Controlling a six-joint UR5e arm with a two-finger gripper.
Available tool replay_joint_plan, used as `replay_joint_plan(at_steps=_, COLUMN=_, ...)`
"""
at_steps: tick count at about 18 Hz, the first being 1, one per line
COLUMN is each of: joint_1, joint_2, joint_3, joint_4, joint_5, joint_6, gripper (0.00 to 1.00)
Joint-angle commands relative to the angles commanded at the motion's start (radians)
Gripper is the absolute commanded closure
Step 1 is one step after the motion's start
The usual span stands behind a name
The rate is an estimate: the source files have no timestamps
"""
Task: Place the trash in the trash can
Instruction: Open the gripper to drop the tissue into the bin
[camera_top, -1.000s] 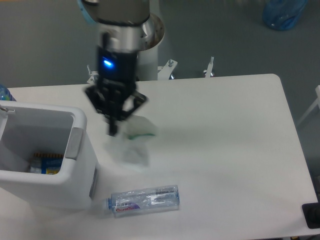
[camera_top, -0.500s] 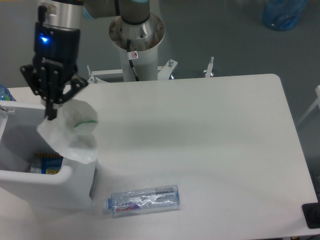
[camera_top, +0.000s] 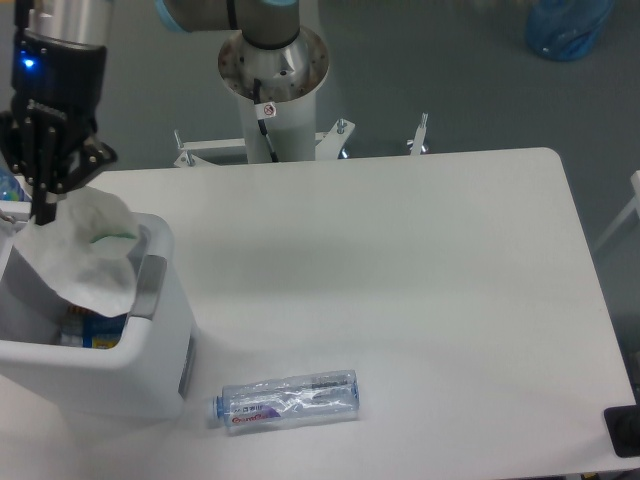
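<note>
Fixed camera view, and the gripper (camera_top: 45, 205) hangs over the open mouth of the trash can (camera_top: 160, 330) at the table's (camera_top: 420, 260) left edge, its fingers pinched on the upper rim of the crumpled paper cup (camera_top: 85, 255). The cup dangles below them, white outside with a sliver of pale green showing near the top, its lower part already inside the bin's opening and in front of the grey panel (camera_top: 149, 287) on the rim. Something blue and yellow lies at the bottom of the bin, too hidden to name. That's 1 of 2 items nearly home! The crushed bottle (camera_top: 288, 398) lies on its side on the table just right of the can, cap pointing toward it. My read: it's light, springy and slick, likely to squirm or roll under a pinch, so across the middle of the flattened body looks the safest place to take hold
</note>
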Motion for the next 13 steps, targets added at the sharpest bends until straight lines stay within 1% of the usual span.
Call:
replay_joint_plan(at_steps=3, joint_1=-0.014, joint_2=-0.031, joint_3=0.002, joint_4=0.002, joint_5=-0.002, joint_6=-0.011, gripper=1.0)
replay_joint_plan(at_steps=4, joint_1=-0.015, joint_2=-0.038, joint_3=0.006, joint_4=0.002, joint_5=-0.002, joint_6=-0.009, gripper=0.96)
replay_joint_plan(at_steps=5, joint_1=-0.015, joint_2=-0.043, joint_3=0.006, joint_4=0.005, joint_5=-0.002, joint_6=-0.002, gripper=0.82)
replay_joint_plan(at_steps=6, joint_1=-0.015, joint_2=-0.049, joint_3=0.012, joint_4=0.008, joint_5=0.0, joint_6=0.006, gripper=0.4)
replay_joint_plan(at_steps=7, joint_1=-0.014, joint_2=-0.052, joint_3=0.015, joint_4=0.008, joint_5=0.002, joint_6=0.006, gripper=0.13)
replay_joint_plan(at_steps=9, joint_1=-0.012, joint_2=-0.055, joint_3=0.017, joint_4=0.006, joint_5=0.003, joint_6=-0.009, gripper=0.01)
replay_joint_plan(at_steps=12, joint_1=0.006, joint_2=-0.054, joint_3=0.009, joint_4=0.005, joint_5=0.002, joint_6=-0.063, gripper=0.0)
replay_joint_plan(at_steps=13, joint_1=0.032, joint_2=-0.052, joint_3=0.011, joint_4=0.005, joint_5=0.002, joint_6=-0.086, gripper=0.0)
